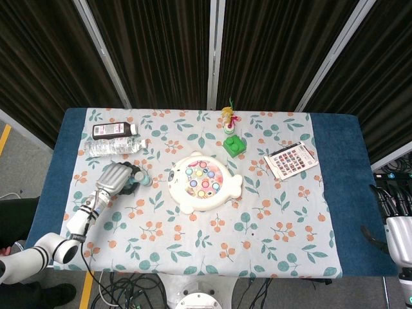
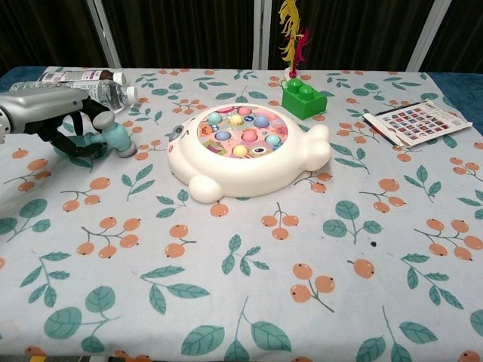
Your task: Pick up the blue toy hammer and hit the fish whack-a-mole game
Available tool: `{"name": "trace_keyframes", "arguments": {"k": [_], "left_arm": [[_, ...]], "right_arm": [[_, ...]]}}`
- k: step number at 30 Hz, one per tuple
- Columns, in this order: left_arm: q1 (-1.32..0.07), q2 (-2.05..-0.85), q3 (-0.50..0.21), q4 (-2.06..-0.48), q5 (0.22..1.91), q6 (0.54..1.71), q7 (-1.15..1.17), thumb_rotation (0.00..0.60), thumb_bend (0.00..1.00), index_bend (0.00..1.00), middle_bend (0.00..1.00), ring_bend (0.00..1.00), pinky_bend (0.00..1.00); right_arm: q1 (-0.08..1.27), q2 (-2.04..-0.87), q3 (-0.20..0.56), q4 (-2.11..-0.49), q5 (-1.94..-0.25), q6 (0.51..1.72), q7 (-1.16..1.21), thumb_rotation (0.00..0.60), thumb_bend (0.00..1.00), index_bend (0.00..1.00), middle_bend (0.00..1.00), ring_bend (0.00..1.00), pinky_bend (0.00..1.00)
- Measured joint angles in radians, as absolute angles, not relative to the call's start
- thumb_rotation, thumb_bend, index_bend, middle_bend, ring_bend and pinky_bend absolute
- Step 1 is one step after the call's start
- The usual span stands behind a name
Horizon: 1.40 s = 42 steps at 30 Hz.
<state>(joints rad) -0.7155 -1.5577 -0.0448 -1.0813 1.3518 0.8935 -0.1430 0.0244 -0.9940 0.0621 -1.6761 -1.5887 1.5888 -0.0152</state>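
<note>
The blue toy hammer (image 2: 115,138) lies low at the table's left, its grey-blue head (image 1: 143,179) pointing toward the fish. My left hand (image 1: 114,179) (image 2: 54,122) holds its teal handle, fingers curled around it. The white fish whack-a-mole game (image 1: 205,182) (image 2: 249,148), with coloured buttons on a pink top, sits in the middle of the table, a short gap right of the hammer head. My right hand (image 1: 396,226) is off the table's right edge near the frame corner, its fingers apart and nothing in it.
A clear water bottle (image 1: 116,147) (image 2: 90,89) and a dark-labelled bottle (image 1: 114,131) lie behind the left hand. A green brick (image 1: 234,145) (image 2: 305,96) and a feather toy (image 1: 228,117) stand behind the fish. A colour card (image 1: 291,159) (image 2: 419,121) lies at the right.
</note>
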Motion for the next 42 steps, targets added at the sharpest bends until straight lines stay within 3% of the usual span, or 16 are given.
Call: {"name": "trace_keyframes", "arguments": {"k": [10,18,23,27,32,35,42], "left_arm": [[-0.706,-1.533,-0.052,-1.124,1.350,0.888,-0.112,0.545,0.47,0.31,0.33,0.23,0.38],[-0.702,-1.513,-0.068,-1.165,1.311,0.860,-0.065,0.543,0.32,0.22,0.25,0.18,0.35],[-0.695,-1.506,-0.081,-1.181,1.301,0.873,-0.050,0.538,0.31,0.21,0.24,0.17,0.35],[-0.684,-1.485,-0.087,-1.209,1.300,0.891,-0.055,0.532,0.30,0.13,0.18,0.11,0.30],[-0.644,-1.431,-0.104,-1.270,1.311,0.983,-0.094,0.542,0.28,0.12,0.15,0.08,0.18],[-0.592,-1.382,-0.113,-1.308,1.315,1.085,-0.113,0.589,0.26,0.13,0.16,0.08,0.17],[-0.389,-1.272,-0.109,-1.393,1.307,1.374,-0.088,0.600,0.25,0.18,0.18,0.08,0.13]], "right_arm": [[0.025,-0.994,0.062,-1.677,-1.589,1.588,-0.015,0.600,0.13,0.04,0.17,0.00,0.00],[0.023,-0.995,0.062,-1.675,-1.589,1.591,-0.013,0.600,0.13,0.04,0.17,0.00,0.00],[0.024,-0.994,0.062,-1.675,-1.590,1.591,-0.013,0.600,0.13,0.04,0.17,0.00,0.00],[0.025,-0.992,0.064,-1.675,-1.589,1.592,-0.012,0.600,0.13,0.04,0.17,0.00,0.00],[0.029,-0.982,0.063,-1.675,-1.590,1.581,-0.009,0.600,0.14,0.04,0.17,0.00,0.00],[0.036,-0.972,0.062,-1.670,-1.585,1.563,0.025,0.600,0.14,0.04,0.17,0.00,0.00],[0.066,-0.962,0.055,-1.633,-1.583,1.501,0.162,0.600,0.16,0.04,0.15,0.00,0.00]]}}
